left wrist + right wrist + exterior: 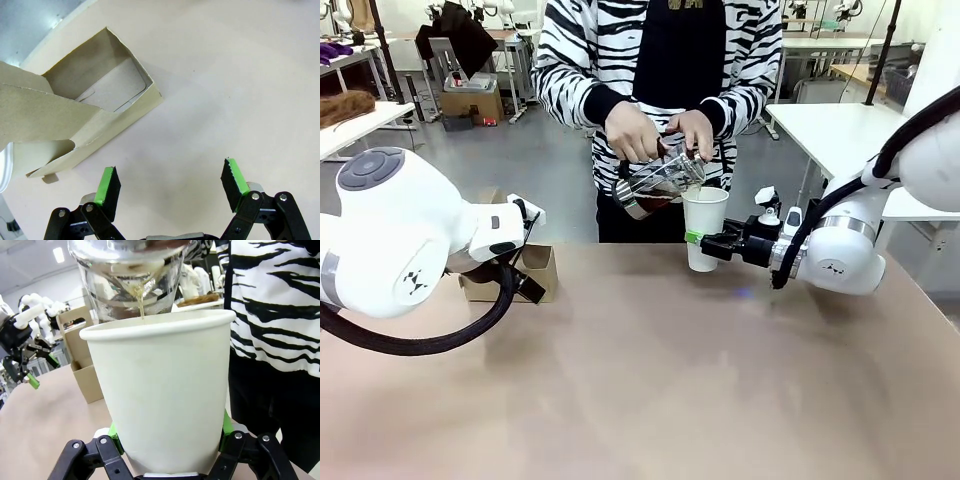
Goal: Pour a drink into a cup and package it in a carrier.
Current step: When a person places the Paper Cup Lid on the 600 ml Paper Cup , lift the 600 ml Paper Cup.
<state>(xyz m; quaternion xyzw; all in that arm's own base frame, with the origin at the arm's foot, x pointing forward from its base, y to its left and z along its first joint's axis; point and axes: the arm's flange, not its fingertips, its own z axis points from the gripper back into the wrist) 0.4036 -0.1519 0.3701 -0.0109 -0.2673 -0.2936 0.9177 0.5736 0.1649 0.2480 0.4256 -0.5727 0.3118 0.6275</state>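
A person's hands tilt a glass pitcher [660,180] over the tall white cup [705,228], which stands on the table's far side. The amber drink [141,304] runs in a thin stream from the pitcher [130,270] into the cup [165,400]. My right gripper [698,240] is shut on the cup's lower part, green pads [114,432] pressed on both sides. The brown cardboard carrier [538,272] sits at the left, partly behind my left arm. My left gripper [170,172] hangs open over bare table just beside the carrier [100,105], holding nothing.
The person in a striped top [660,60] stands at the far edge behind the cup. The tan table [650,380] stretches wide in the middle and front. Across the table, the right wrist view shows the carrier [82,355] and the left arm's gripper [22,367].
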